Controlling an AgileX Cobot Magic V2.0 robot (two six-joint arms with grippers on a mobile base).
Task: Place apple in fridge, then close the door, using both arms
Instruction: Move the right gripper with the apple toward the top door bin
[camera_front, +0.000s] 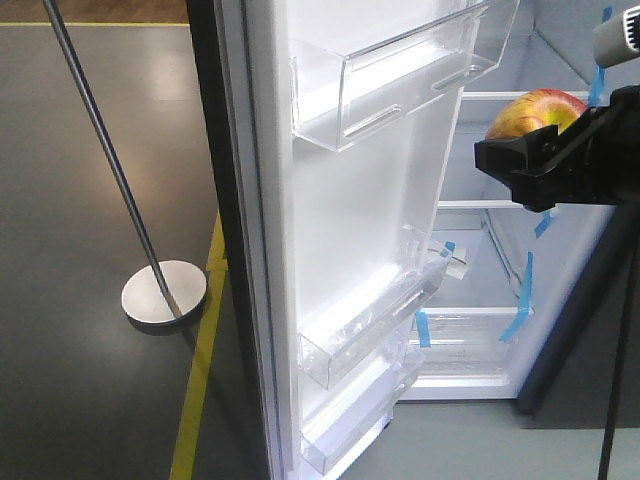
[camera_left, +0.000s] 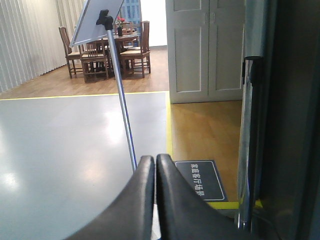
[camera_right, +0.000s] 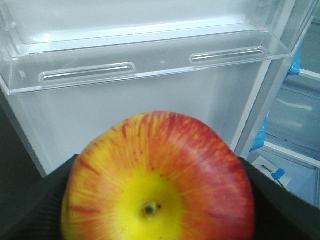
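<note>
**Apple held up at the open fridge, not yet put inside**

The apple (camera_front: 535, 112) is held in the right gripper (camera_front: 525, 150). The black fingers (camera_right: 285, 207) are pressed on both sides of it, and its stem dimple is turned toward the wrist camera. It is held up in the air in front of the open fridge (camera_front: 475, 345). No shelf is touched by it.

The door (camera_front: 350, 220) is swung wide open, so its white inside is shown. In the right wrist view, the apple is pointed at a clear bin (camera_right: 150, 65) on the door, not at the shelves (camera_front: 480, 205). The white inside of the fridge, with its blue tape (camera_front: 522, 290), is seen off to the right side of that view. So it is judged that the gripper must be turned and moved that way before the apple can be set on a shelf. The right arm is the one nearer the shelves.

The left gripper (camera_left: 152, 172) is closed, with its two fingers pressed together and nothing held between them. A dark face and a shiny bar (camera_left: 250, 140) are seen close beside it, and this is judged to be the outside of the door. A thin metal pole (camera_left: 122, 115) is seen further out on the floor. The door could be pushed shut by this arm.
</note>
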